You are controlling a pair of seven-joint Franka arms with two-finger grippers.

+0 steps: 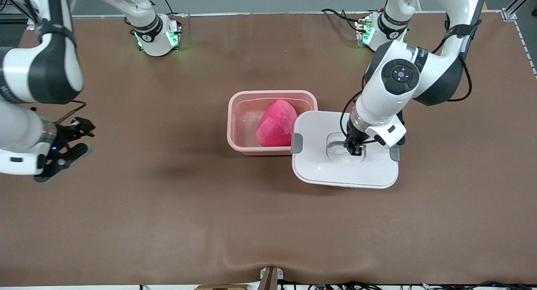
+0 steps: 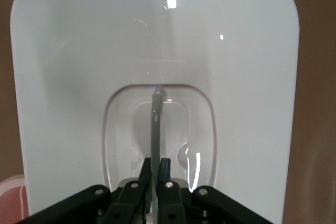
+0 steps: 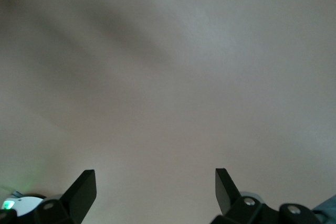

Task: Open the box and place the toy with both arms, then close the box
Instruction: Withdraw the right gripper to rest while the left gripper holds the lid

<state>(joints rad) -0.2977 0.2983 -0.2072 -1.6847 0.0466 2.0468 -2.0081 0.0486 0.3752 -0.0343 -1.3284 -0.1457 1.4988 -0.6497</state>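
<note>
The pink tub of the box (image 1: 239, 113) stands open at mid-table with the pink plush toy (image 1: 275, 124) inside it; the toy's eyes are hidden. The white lid (image 1: 327, 172) is held up in the air beside the tub toward the left arm's end, one edge overlapping the tub's rim in the front view. My left gripper (image 1: 353, 149) is shut on the lid's clear handle (image 2: 156, 124), pinched between its fingers (image 2: 144, 174), and the lid (image 2: 79, 77) fills the left wrist view. My right gripper (image 1: 77, 139) is open and empty, over bare table at the right arm's end; it also shows in the right wrist view (image 3: 156, 184).
A brown mat (image 1: 168, 214) covers the table. Grey clips (image 1: 296, 142) sit on the lid's sides. The arm bases (image 1: 157, 36) stand along the edge farthest from the front camera, with cables (image 1: 340, 15) by the left arm's base.
</note>
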